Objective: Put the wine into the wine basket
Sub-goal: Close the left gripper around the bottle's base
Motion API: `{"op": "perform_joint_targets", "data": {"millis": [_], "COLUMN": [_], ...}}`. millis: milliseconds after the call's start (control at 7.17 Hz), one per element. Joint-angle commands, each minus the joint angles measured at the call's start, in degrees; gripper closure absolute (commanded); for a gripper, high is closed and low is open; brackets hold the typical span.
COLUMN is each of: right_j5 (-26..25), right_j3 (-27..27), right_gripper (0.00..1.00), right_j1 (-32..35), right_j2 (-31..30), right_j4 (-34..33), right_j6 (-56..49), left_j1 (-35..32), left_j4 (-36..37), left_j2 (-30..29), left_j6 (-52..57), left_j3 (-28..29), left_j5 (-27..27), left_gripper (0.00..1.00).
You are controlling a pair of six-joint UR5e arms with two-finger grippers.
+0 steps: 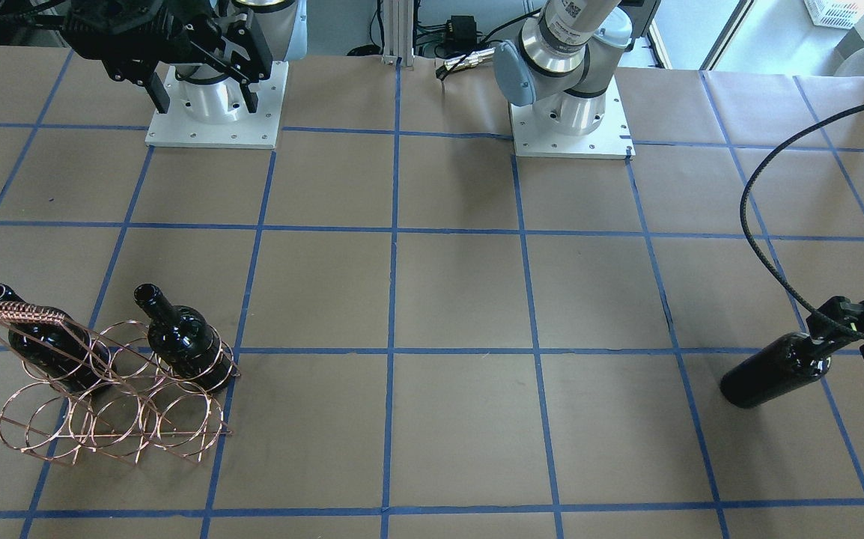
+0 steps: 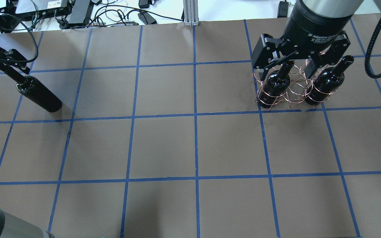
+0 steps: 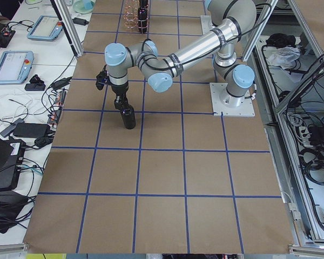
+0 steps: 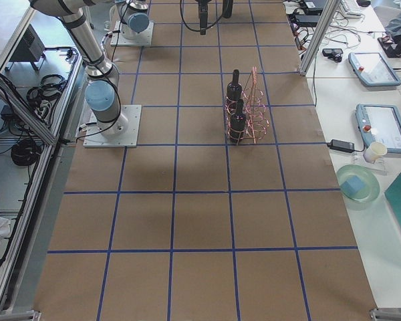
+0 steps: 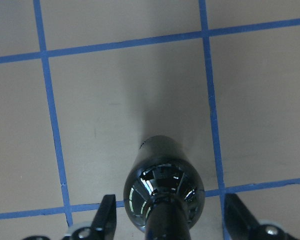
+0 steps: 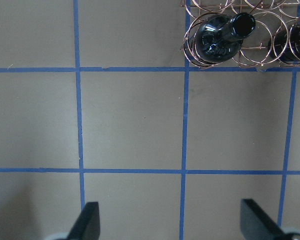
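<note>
In the front-facing view we see the wine (image 1: 773,370) standing on the bench (image 1: 447,299) far out on the robot's left. The left tool (image 1: 844,320) is down over its neck. The wine basket (image 1: 114,408) sits well apart at the opposite end. One stowed bottle (image 1: 181,340) and a second stowed bottle (image 1: 39,340) lean through its end rings. The right tool (image 1: 204,90) hangs near its own base, spread wide and empty.

The overhead view shows the same layout, and the ring between the stowed bottles looks free to us.

In the left wrist view the fingers (image 5: 107,215) stand on either side of the neck, with bench showing in both gaps. We read that tool as open around the neck, not yet gripping.

The right wrist view shows only empty, spread fingers above the bench, with the basket ahead.

We judge the grasp of the third bottle to be the step in hand. The next move calls for closing squarely on the neck, lifting clear and carrying the wine across. It must then be tilted to thread a free ring without knocking its neighbours.
</note>
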Motion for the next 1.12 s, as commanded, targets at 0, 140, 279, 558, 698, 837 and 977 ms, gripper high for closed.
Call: {"op": "perform_joint_targets", "data": {"millis": [0,140,279,558,698,837,977], "right_j5": [-0.2,-0.2,-0.1,0.0,0.0,-0.1,0.0], "right_j3": [0.0,0.0,0.0,0.0,0.0,0.0,-0.1], "right_gripper": [0.00,0.00,0.00,0.00,0.00,0.00,0.00], "right_j1": [0.0,0.0,0.0,0.0,0.0,0.0,0.0], "right_j2": [0.0,0.0,0.0,0.0,0.0,0.0,0.0], "right_j4": [0.0,0.0,0.0,0.0,-0.1,-0.1,-0.1], "right_j6": [0.0,0.0,0.0,0.1,0.1,0.1,0.1], "left_j1": [0.0,0.0,0.0,0.1,0.1,0.1,0.1], "left_j4": [0.0,0.0,0.0,0.0,-0.3,-0.5,-0.6], "left_j2": [0.1,0.1,0.2,0.2,0.2,0.2,0.2], "left_j6": [-0.6,-0.7,-0.6,-0.7,-0.7,-0.8,-0.9], "left_j3": [-0.2,-0.2,-0.3,-0.4,-0.4,-0.4,-0.4], "left_j5": [0.0,0.0,0.0,0.7,0.8,0.9,0.8], "left_gripper": [0.21,0.25,0.36,0.38,0.38,0.38,0.38]}}
